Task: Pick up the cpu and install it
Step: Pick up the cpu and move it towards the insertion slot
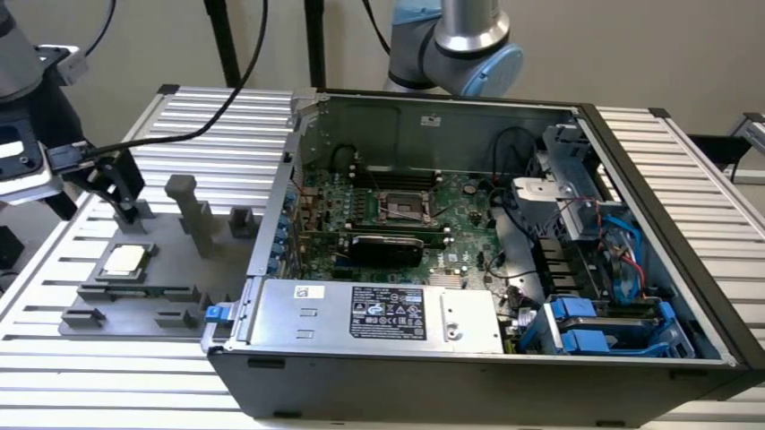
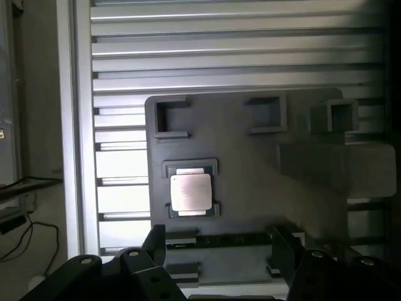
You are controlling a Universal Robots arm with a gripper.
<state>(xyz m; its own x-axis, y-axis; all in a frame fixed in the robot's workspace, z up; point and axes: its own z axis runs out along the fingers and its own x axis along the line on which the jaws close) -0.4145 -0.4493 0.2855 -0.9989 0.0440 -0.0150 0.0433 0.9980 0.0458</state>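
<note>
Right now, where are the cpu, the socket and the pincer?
cpu (image 2: 190, 192): wrist view, middle of its silver top.
motherboard socket (image 1: 403, 204): exterior view, middle of its frame.
pincer (image 2: 218, 248): wrist view, midway between its open fingertips.

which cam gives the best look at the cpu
The wrist view: it looks straight down on the cpu, its silver top plain and unblocked in the grey fixture. The exterior view shows the cpu small and slanted, at the exterior view's left.
</note>
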